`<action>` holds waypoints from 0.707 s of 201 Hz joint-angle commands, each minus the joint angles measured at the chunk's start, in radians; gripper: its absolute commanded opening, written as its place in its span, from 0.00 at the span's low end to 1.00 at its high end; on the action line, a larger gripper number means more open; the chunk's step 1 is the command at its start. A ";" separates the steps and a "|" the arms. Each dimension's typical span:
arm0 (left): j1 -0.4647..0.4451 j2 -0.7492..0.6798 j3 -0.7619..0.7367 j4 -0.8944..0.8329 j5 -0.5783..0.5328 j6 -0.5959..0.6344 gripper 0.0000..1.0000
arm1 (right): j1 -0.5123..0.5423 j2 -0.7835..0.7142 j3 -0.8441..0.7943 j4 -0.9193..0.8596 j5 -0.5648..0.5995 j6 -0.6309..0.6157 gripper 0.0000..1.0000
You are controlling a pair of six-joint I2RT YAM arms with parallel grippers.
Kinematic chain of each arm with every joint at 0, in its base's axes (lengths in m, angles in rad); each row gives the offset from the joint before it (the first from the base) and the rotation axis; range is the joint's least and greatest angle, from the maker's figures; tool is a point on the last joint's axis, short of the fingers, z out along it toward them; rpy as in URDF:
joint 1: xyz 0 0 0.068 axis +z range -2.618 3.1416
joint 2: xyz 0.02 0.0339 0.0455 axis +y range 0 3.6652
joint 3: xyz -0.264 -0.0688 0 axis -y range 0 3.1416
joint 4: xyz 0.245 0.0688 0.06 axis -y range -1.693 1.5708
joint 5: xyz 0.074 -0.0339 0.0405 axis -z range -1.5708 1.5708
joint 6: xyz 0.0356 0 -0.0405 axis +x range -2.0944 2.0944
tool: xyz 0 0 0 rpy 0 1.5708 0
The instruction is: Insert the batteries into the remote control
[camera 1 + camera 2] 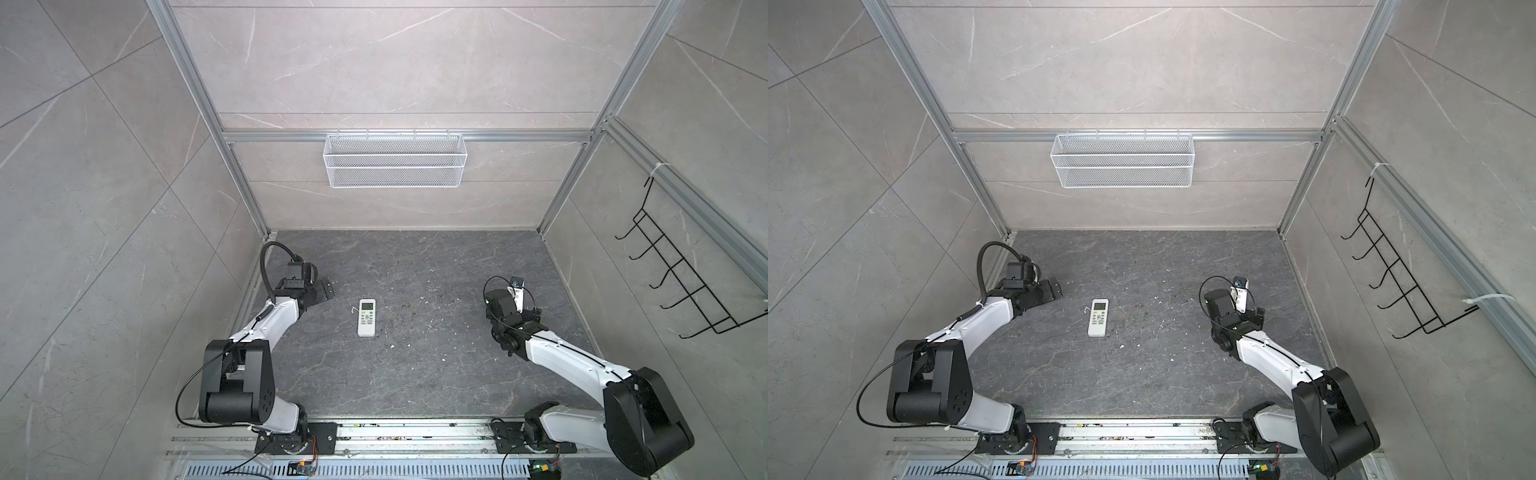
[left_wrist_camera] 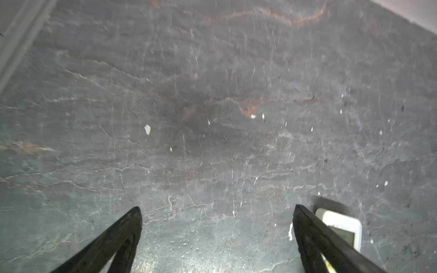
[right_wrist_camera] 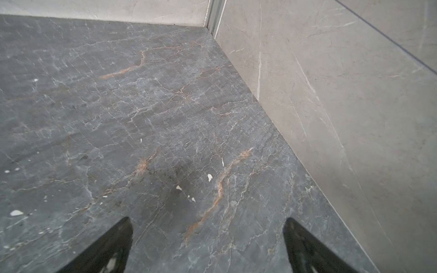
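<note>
The white remote control lies face up on the dark stone floor, display end toward the back wall. No batteries show in any view. My left gripper hovers open to the left of the remote. In the left wrist view its jaws stand wide over bare floor, and a corner of the remote shows just outside one finger. My right gripper is far right of the remote, pointing toward the back right corner. It is open with only floor between the fingers.
A white mesh basket hangs on the back wall and a black wire hook rack on the right wall. Small white specks lie scattered on the floor. A thin white bent wire rests by the remote's left side.
</note>
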State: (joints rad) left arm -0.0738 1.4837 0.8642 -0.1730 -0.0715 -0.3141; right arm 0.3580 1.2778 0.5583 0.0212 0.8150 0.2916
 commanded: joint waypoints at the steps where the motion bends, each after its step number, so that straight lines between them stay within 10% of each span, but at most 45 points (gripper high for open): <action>1: -0.009 -0.053 -0.059 0.200 -0.048 0.103 1.00 | -0.033 0.032 -0.055 0.310 -0.074 -0.158 0.99; 30: 0.000 -0.090 -0.176 0.403 -0.021 0.300 1.00 | -0.103 0.093 -0.108 0.505 -0.227 -0.166 0.98; 124: 0.104 -0.090 -0.228 0.455 0.027 0.286 1.00 | -0.250 0.181 -0.174 0.741 -0.581 -0.223 0.99; 142: 0.099 -0.073 -0.248 0.471 0.024 0.274 1.00 | -0.252 0.262 -0.259 1.022 -0.601 -0.252 0.99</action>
State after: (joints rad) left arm 0.0242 1.4212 0.6445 0.2268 -0.0269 -0.0544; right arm 0.1070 1.4643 0.3824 0.7776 0.3195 0.0921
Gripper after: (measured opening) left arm 0.996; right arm 0.990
